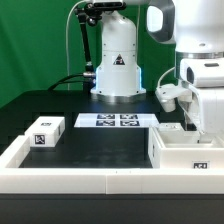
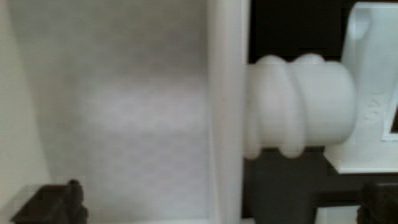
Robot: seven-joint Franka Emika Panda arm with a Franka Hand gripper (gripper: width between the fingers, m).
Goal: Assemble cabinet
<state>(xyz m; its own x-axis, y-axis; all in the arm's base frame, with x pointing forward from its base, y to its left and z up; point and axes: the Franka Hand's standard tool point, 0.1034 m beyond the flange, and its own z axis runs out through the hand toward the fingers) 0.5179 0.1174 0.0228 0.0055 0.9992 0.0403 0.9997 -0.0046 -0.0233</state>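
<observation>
The cabinet, a large white boxy body with a small tag on its front, lies at the exterior view's right near the front rail. My gripper hangs straight down over its far edge. In the wrist view the cabinet's flat white face fills most of the picture, with a ribbed white round piece beside its edge. The gripper is open, its dark fingertips wide apart on either side of that edge. A small white tagged block sits at the exterior view's left.
The marker board lies in front of the robot's base. A long low white border rail runs along the front and up the left side. The table is black.
</observation>
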